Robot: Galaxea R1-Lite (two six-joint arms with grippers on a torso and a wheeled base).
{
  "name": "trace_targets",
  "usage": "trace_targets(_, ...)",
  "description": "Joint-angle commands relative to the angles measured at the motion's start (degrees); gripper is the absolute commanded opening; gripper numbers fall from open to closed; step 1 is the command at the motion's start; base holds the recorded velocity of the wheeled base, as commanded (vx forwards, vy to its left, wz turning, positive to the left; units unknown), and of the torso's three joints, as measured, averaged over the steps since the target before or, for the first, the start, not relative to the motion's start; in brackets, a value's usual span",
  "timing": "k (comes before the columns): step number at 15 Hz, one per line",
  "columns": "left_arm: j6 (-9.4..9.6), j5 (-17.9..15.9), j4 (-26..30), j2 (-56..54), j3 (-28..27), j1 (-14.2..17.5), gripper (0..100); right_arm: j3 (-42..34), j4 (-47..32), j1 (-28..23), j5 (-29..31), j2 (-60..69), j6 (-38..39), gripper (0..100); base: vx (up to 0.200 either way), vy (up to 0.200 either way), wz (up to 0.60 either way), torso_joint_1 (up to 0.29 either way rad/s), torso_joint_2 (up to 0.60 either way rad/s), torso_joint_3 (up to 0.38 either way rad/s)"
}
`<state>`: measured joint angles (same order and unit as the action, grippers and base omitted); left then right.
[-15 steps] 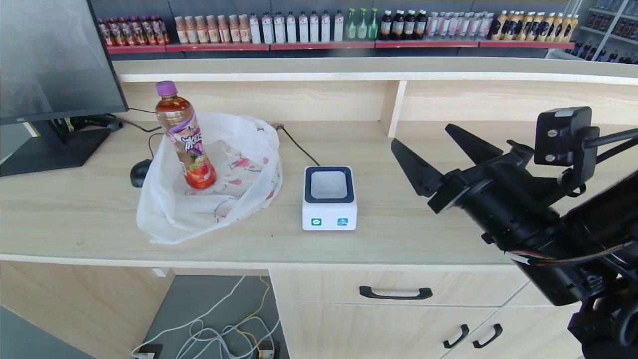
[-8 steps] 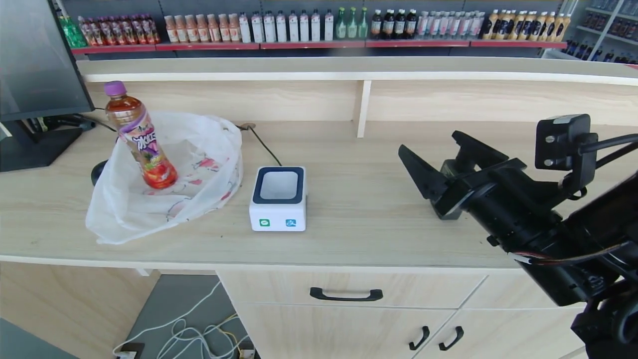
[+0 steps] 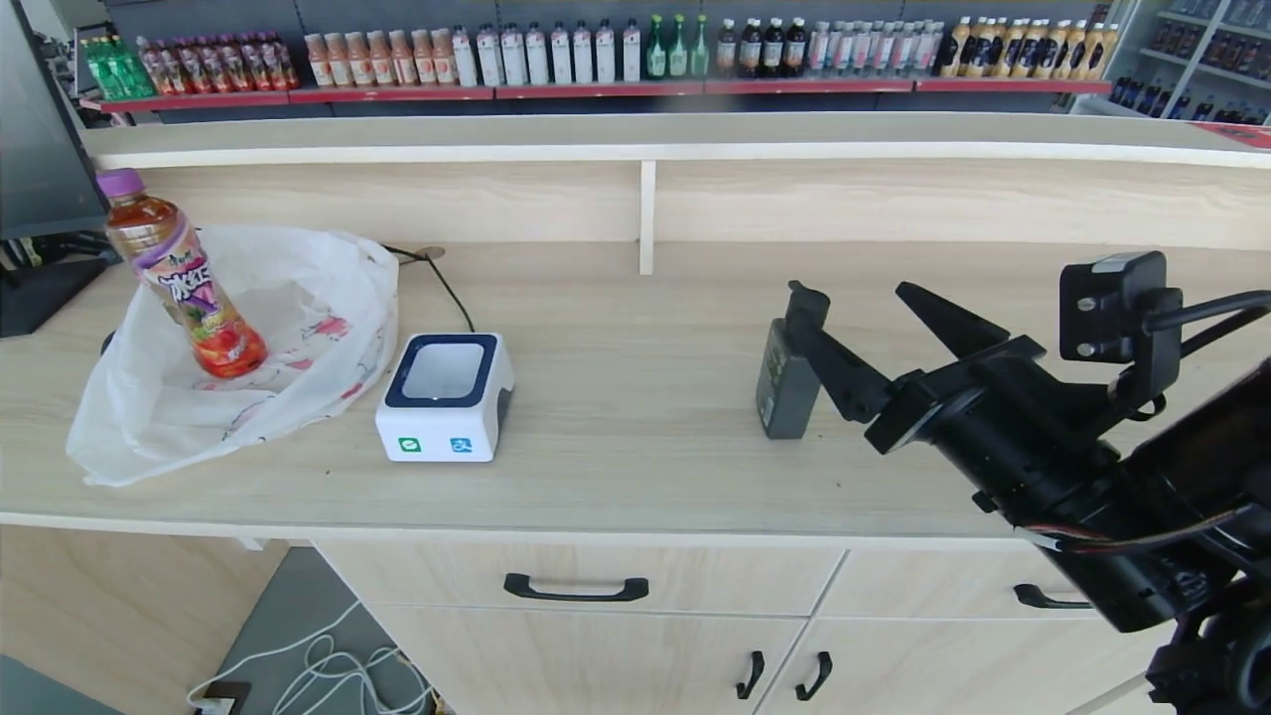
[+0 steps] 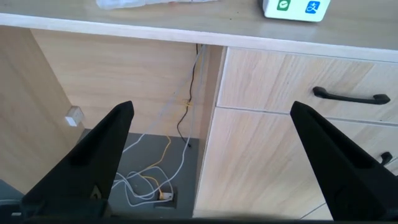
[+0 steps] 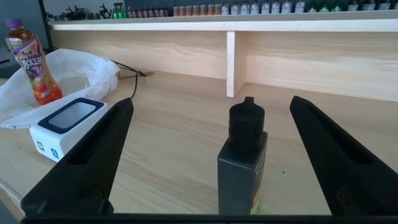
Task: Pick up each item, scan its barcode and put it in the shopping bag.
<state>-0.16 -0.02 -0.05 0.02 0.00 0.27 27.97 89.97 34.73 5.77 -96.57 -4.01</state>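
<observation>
Right gripper jaws spread wide; dark grey flat-sided plastic bottle stands upright on pale wood desk, just ahead. We centre it, close below the cap, lift straight.

You can't see the dark bottle whole: right gripper finger covers its upper side in head view, base cut off in rt wrist view. Frame edges clip the scanner in left wrist view & the monitor. The shelf bottles are too small to tell labels.

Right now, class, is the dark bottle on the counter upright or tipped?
Upright: the dark bottle stands on its base on the counter, cap uppermost.
</observation>
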Motion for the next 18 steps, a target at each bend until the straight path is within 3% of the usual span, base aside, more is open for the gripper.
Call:
trace_targets(1, 0.25, 0.02, 0.05, -0.02, 0.00, -0.09, 100, -0.46, 0.03, -0.01, 0.12, -0.98, -0.12, 100, 0.000, 0.000, 0.00, 0.000, 0.00, 0.000)
trace_targets(18, 0.16, 0.02, 0.14, -0.02, 0.00, -0.09, 100, 3.06, 0.03, -2.12, 0.21, -10.92, -0.12, 100, 0.000, 0.000, 0.00, 0.000, 0.00, 0.000)
